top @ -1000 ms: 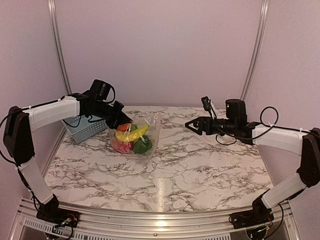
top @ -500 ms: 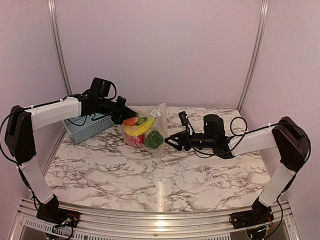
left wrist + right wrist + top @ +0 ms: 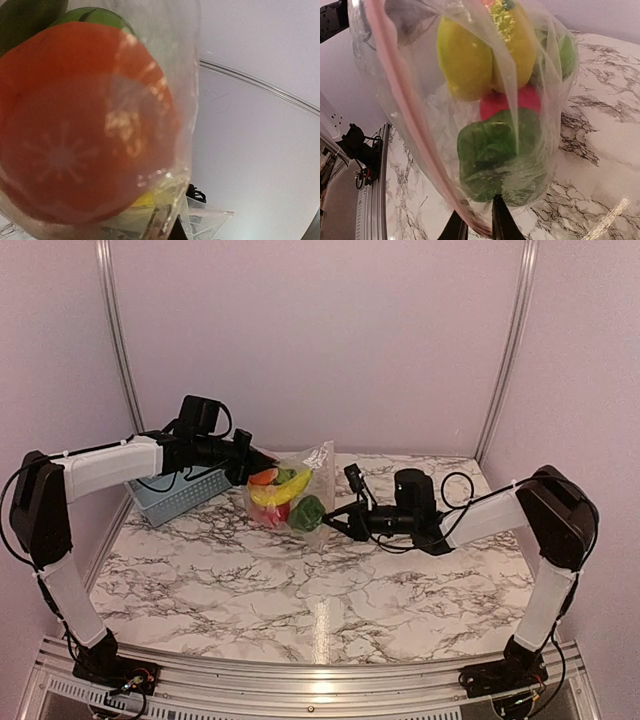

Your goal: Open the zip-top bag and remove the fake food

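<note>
- Currently left gripper [image 3: 250, 454] pinches the zip-top bag [image 3: 300, 490] at its upper left edge, lifted above the tabletop [image 3: 330, 580].
- Fake food [image 3: 285, 502] is inside.
- Right gripper [image 3: 335, 523] is clamped on the bag's right edge.

One zip-top bag [image 3: 292, 495], one blue basket [image 3: 170, 495], two grippers.

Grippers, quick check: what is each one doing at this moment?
Left gripper: at the zip-top bag top; bag raised, looks shut on it, fingers hidden.
Right gripper: fingers nearly together around the bag's edge, looks shut on it.
</note>
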